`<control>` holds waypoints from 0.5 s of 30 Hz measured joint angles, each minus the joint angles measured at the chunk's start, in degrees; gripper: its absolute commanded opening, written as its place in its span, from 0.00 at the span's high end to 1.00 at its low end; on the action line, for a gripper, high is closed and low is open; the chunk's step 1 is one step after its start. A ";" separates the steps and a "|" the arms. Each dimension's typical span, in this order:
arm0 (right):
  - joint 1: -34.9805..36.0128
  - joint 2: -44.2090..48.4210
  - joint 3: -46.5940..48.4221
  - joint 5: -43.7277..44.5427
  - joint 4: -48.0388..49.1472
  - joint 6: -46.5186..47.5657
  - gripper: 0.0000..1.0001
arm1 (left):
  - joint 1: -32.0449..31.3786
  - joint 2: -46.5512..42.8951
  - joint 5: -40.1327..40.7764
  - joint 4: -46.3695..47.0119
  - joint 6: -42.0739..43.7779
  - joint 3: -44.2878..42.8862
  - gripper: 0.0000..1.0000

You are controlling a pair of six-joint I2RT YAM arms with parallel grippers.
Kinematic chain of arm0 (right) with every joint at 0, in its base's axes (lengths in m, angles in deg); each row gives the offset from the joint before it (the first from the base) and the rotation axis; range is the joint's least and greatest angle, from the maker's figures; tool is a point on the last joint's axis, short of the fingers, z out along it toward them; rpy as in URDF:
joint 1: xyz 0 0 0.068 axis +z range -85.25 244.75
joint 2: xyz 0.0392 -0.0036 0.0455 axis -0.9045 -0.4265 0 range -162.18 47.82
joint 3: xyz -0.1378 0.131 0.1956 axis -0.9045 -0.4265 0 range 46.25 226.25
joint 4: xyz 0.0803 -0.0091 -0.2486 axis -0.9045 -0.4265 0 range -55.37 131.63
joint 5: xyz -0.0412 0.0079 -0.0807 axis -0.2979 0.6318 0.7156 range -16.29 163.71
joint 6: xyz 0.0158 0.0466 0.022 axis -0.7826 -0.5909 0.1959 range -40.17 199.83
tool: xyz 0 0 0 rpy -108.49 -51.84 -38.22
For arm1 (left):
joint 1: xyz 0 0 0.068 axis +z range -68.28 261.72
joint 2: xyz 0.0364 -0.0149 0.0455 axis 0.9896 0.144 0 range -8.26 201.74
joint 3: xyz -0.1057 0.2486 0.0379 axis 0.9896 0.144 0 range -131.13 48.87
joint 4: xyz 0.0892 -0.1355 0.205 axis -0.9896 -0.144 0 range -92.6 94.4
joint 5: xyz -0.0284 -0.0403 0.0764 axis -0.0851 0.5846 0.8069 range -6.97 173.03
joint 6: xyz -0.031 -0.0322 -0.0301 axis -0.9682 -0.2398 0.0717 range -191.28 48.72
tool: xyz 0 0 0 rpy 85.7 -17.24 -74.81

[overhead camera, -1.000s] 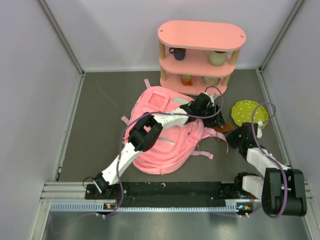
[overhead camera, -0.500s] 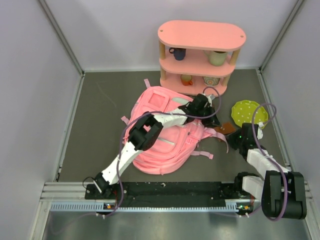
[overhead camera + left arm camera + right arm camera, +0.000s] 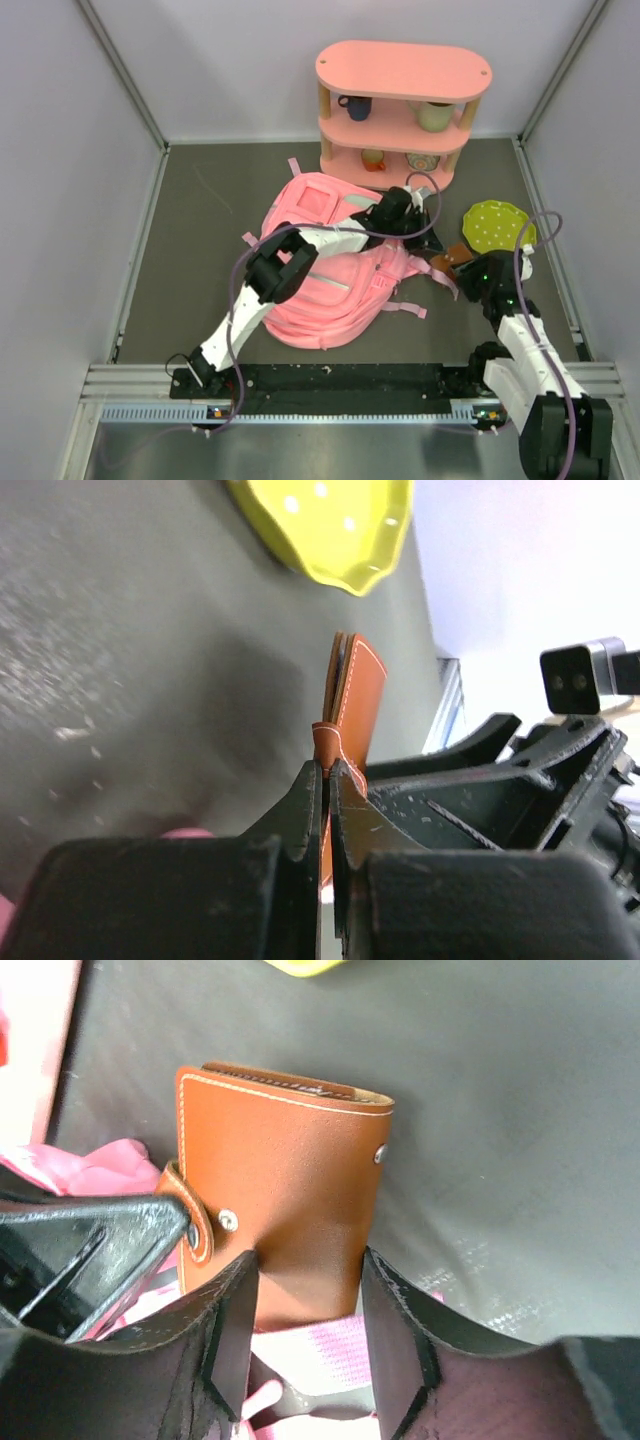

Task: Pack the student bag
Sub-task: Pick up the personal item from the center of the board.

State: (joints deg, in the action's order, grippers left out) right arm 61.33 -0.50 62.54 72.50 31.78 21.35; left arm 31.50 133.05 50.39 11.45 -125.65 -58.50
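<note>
Pink and soft, the student bag [image 3: 330, 290] lies flat near the middle of the dark grey bench [image 3: 200, 220], with its pale patch toward the far side. The left arm reaches across the bag, so the left gripper [image 3: 425, 240] is just beyond the bag's right edge. In the left wrist view this gripper [image 3: 328, 770] is closed tightly on the small tab [image 3: 328, 742] of a brown leather wallet [image 3: 358, 695], which stands on its edge above the bench.

The right gripper [image 3: 470, 268] comes from the other side and meets the same wallet [image 3: 455, 257], just beside the bag's right edge and a pink strap. In the right wrist view the lower part of the wallet [image 3: 285, 1190] sits between the two fingers of the right gripper [image 3: 305, 1260]. The fingers stand apart, one along each side of the wallet, but I cannot tell if they press it. Pink fabric of the bag [image 3: 100, 1170] shows at the left of that view.

A yellow-green dotted plate [image 3: 497, 225] lies on the bench near the wallet, on its far right side.

At the back stands a rigid pink shelf [image 3: 405, 70] with three tiers. The middle tier holds a dark blue mug [image 3: 355, 105] and a pale cup [image 3: 435, 115]. The bottom tier holds a small orange thing [image 3: 373, 157] and a patterned bowl [image 3: 422, 160]. What is inside the bag I cannot see.
</note>
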 measured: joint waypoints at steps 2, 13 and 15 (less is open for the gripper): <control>0.00 3.37 1.07 0.02 -1.97 0.81 0.40 | -0.17 -3.45 0.24 0.83 -0.20 2.73 1.00; 0.00 16.06 9.64 -4.17 -5.35 3.76 0.23 | 0.68 -29.68 2.54 8.15 -2.23 25.31 1.00; 0.00 16.87 9.64 -7.48 -5.29 3.91 0.23 | 1.51 -33.70 3.61 9.16 -2.54 30.12 1.00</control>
State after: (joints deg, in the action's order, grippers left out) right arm 61.33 16.38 72.18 65.02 26.49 25.26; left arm 33.01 99.35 54.00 20.61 -128.18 -28.38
